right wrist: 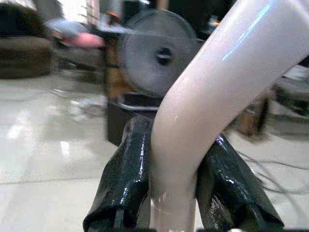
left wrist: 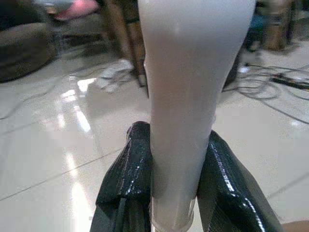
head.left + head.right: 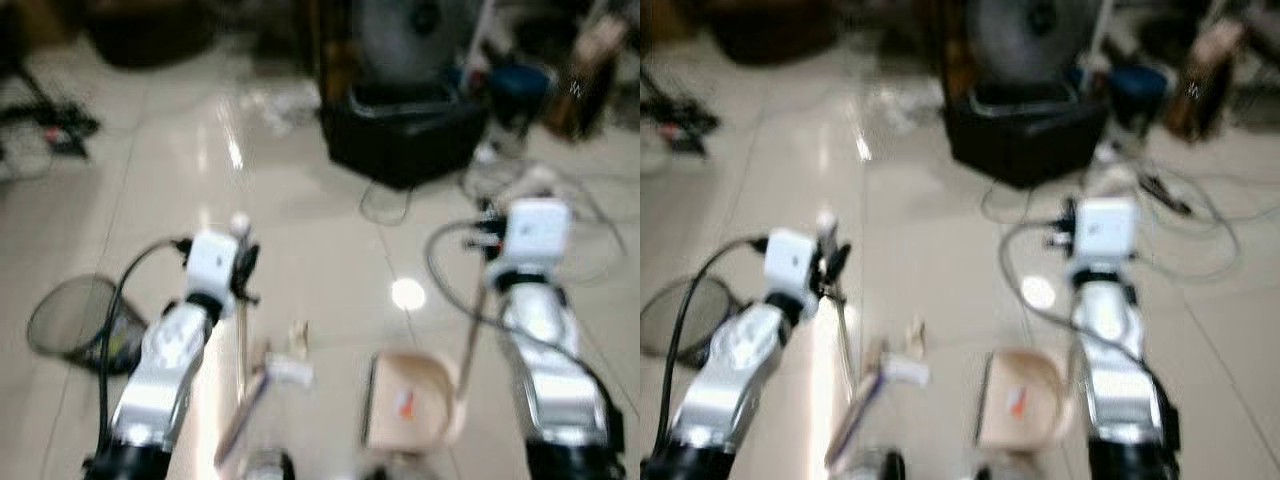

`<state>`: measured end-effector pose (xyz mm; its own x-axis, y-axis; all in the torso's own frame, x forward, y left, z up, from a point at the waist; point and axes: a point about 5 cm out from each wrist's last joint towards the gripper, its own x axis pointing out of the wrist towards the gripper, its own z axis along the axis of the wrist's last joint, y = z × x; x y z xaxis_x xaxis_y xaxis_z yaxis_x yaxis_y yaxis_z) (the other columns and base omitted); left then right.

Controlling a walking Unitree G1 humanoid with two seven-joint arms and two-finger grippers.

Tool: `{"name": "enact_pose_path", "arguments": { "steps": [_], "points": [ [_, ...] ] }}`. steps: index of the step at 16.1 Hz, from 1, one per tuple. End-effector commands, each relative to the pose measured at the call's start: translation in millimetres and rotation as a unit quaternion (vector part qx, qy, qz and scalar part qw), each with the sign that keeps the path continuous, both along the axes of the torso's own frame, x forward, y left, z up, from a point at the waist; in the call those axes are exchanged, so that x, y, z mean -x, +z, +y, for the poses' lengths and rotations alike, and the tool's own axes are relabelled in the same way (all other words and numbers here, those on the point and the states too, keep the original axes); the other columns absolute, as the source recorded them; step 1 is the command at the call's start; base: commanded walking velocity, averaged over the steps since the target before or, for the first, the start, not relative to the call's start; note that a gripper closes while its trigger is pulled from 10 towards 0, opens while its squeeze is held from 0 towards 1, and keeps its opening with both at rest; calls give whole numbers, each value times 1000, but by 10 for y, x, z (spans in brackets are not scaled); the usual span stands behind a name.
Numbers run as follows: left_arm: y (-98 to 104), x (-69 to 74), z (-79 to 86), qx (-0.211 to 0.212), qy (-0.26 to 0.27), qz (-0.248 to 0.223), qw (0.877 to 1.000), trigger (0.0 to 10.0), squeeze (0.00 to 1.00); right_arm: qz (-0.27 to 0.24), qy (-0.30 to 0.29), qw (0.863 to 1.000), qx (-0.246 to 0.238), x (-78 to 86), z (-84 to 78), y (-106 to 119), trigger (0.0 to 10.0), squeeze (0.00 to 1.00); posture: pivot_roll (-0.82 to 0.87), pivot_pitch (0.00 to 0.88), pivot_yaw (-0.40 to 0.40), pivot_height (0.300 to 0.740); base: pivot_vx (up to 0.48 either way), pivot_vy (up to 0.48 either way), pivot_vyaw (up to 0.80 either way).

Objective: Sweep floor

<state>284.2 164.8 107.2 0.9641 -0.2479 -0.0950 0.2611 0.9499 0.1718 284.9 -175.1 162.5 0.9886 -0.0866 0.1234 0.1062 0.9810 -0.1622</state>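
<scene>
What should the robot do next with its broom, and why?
Probably sweep the broom, held by the left gripper, sideways toward the dustpan in the right gripper, because pale scraps lie on the floor beside it.

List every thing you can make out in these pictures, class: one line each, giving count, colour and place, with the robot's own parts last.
broom: one, pale handle, on the floor between the arms; its handle is in the left gripper.
dustpan: one, beige, on the floor by the right arm; something orange lies in it; its handle is in the right gripper.
scraps: about three, pale, on the tiles beyond the broom head.
mesh bin: one, dark, on the floor to the left.
fan: one, grey, ahead.
black box: one, under the fan.
cables: several, right of the box.
floor: glossy pale tiles.
left gripper: one, black, shut on the broom handle.
right gripper: one, black, shut on the dustpan handle.
</scene>
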Motion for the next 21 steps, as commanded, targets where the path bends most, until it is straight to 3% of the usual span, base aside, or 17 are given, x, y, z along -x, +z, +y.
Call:
{"name": "enact_pose_path", "arguments": {
  "steps": [1, 10, 21],
  "points": [
    [39, -9, 6, -4, 5, -11, 1000, 10000, 0, -20, 0, 1000, 1, 8, -20, 68, 10000, 0, 4, 118, 69, 740, 0, -281, 800],
    [57, -23, -5, -3, 9, -18, 1000, 10000, 0, -26, 36, 999, 3, -31, 127, 74, 10000, 0, 6, 117, 66, 740, 0, -284, 800],
    [85, -58, 4, -7, 15, -26, 1000, 10000, 0, -29, 44, 999, 6, -56, 144, 79, 10000, 0, 4, 113, 68, 740, 0, -285, 800]
  ]
}}
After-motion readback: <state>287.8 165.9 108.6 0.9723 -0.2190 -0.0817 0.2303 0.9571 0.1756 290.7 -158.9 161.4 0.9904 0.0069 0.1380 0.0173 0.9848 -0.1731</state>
